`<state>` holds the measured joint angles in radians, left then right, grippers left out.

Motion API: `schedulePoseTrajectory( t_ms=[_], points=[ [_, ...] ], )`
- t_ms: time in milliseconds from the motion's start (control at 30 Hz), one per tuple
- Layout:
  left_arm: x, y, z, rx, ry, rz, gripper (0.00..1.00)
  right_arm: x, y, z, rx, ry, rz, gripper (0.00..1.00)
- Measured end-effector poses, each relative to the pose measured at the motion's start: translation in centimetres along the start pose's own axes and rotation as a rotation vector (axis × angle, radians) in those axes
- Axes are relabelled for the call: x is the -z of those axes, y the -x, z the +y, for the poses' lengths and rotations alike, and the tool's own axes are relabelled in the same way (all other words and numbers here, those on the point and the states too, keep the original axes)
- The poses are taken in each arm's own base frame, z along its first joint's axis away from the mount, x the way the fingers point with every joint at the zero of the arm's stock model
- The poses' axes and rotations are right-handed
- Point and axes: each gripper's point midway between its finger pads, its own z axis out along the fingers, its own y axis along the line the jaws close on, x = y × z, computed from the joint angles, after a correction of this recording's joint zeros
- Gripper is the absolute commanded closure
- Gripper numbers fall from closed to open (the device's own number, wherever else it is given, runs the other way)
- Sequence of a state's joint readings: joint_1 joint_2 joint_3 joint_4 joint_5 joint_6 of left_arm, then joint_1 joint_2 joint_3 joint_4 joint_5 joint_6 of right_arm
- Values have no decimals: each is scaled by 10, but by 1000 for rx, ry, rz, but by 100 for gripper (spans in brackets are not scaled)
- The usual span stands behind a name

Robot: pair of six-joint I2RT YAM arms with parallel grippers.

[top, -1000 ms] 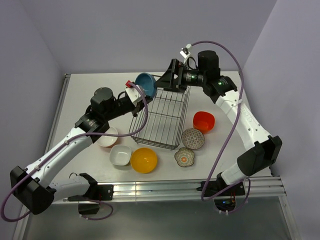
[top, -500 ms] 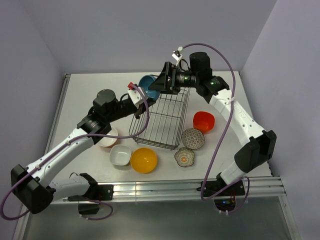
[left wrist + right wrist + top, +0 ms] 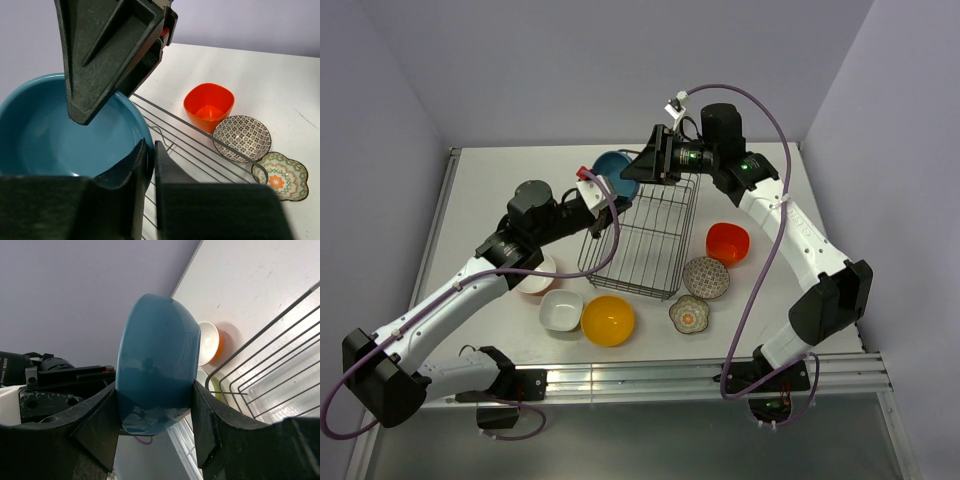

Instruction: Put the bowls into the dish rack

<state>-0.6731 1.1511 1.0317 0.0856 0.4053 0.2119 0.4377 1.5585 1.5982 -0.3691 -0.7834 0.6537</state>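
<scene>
Aloft, blue bowl (image 3: 612,164), rim pinched by left jaws, sides clasped by right jaws

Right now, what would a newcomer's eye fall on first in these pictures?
The round blue glazed bowl is held in the air at the far left corner of the dark wire dish rack. The left claw pinches its rim, while the right claw has a finger against each of its sides.
</scene>
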Motion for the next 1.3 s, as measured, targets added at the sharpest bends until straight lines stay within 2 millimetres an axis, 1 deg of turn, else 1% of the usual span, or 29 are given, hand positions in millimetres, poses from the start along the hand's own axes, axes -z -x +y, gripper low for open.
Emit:
schedulePoseTrajectory(
  t_ms=[67, 100, 167, 200, 300, 433, 467, 533, 567, 600, 700, 733, 833, 900, 967, 1133, 1300],
  points=[
    [0, 0, 0, 0, 3, 1, 76, 1, 1, -1, 0, 1, 0, 100],
    [0, 0, 0, -1, 3, 1, 68, 2, 1, -1, -1, 2, 0, 100],
    [0, 0, 0, -3, 3, 1, 61, 3, 1, -1, -2, 6, 3, 100],
    [0, -1, 0, -1, 3, 3, 54, 4, 2, -2, -3, 6, 1, 100],
    [0, -1, 0, 0, 2, 5, 46, 8, 8, -7, -4, -4, -13, 100],
    [1, -4, 0, 6, 3, 16, 38, 12, 14, -15, 6, -23, -35, 100],
    [1, -5, -1, 9, 2, 22, 29, 13, 15, -17, 11, -29, -38, 100],
    [1, -8, -1, 18, 3, 32, 24, 15, 18, -23, 29, -48, -46, 100],
    [2, -10, -2, 25, 1, 41, 18, 16, 18, -27, 47, -63, -48, 100],
    [2, -12, -2, 34, 1, 49, 15, 17, 18, -30, 62, -76, -48, 100],
    [6, -15, -4, 76, 3, 87, 11, 23, 20, -44, 120, -138, -47, 100],
    [7, -14, -4, 91, 4, 94, 7, 25, 23, -48, 146, -158, -50, 100],
    [11, -1, 1, 145, 14, 92, 4, 29, 31, -60, 227, -212, -55, 100],
    [15, 11, 7, 216, 25, 78, 4, 31, 36, -71, 283, -259, -50, 100],
    [20, 14, 14, 287, 40, 74, 4, 31, 42, -85, 346, -306, -37, 100],
    [32, 8, 30, 446, 79, 89, 4, 27, 53, -125, 488, -416, 27, 100],
    [41, 1, 40, 515, 108, 102, 4, 29, 61, -166, 630, -522, 107, 100]
  ],
)
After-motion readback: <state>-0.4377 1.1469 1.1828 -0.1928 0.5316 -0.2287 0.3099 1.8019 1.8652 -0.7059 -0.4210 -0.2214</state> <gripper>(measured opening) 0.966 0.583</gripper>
